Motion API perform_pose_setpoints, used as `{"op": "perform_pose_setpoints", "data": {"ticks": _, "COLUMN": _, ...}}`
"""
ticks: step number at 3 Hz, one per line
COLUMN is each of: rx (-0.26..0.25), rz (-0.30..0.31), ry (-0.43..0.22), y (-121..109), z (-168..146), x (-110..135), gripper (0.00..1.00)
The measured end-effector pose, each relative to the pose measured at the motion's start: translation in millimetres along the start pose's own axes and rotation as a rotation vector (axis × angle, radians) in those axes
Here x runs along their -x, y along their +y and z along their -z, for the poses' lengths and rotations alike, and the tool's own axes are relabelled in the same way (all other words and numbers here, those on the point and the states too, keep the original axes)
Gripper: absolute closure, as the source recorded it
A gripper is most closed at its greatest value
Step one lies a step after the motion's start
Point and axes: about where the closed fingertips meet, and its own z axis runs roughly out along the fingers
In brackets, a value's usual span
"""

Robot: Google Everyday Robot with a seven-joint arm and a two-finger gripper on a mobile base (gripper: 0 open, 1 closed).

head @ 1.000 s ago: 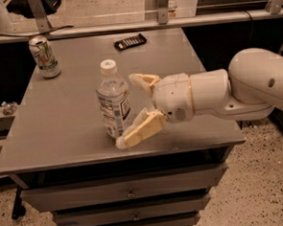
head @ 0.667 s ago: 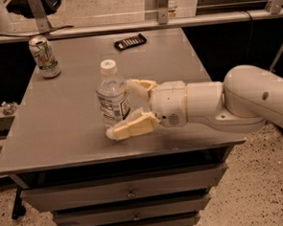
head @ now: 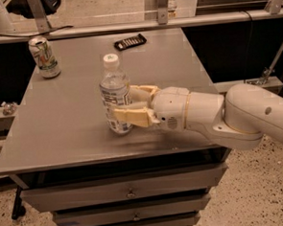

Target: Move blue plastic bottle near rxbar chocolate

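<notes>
Our gripper [head: 123, 105] reaches in from the right, its two pale fingers [head: 132, 118] closing either side of the lower body of the blue plastic bottle [head: 114, 90]. We take this for a hold still being made. The bottle stands upright near the middle of the grey table [head: 70, 124]. The rxbar chocolate [head: 130, 41] lies flat well beyond it, near the far edge and slightly right, so we judge the carry runs straight back.

**Colours Seen on the Grey Table**

On the plain grey table [head: 65, 124], a clear blue plastic bottle [head: 114, 83] with a white cap and a white, dark-printed label is seen toward the front edge. A cream-yellow gripper [head: 123, 104] on a white arm [head: 204, 113] is placed at it. The near-black rxbar chocolate [head: 130, 41], marked with pale strokes, is seen at the back edge, and a green-and-white can [head: 44, 57] at the back left corner.
</notes>
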Motion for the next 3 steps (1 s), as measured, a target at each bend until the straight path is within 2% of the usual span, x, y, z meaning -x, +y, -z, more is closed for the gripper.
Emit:
{"op": "perform_pose_setpoints", "data": {"ticks": 1, "rx": -0.047, "rz": -0.008, "ry": -0.025, "y": -9, "z": 12, "x": 7, "gripper": 0.87}}
{"op": "perform_pose_setpoints", "data": {"ticks": 2, "rx": -0.083, "rz": 0.011, "ry": -0.034, "y": -21, "z": 25, "x": 23, "gripper": 1.00}}
{"op": "perform_pose_setpoints", "data": {"ticks": 3, "rx": -0.128, "rz": 0.052, "ry": -0.022, "y": -40, "z": 54, "x": 48, "gripper": 1.00}}
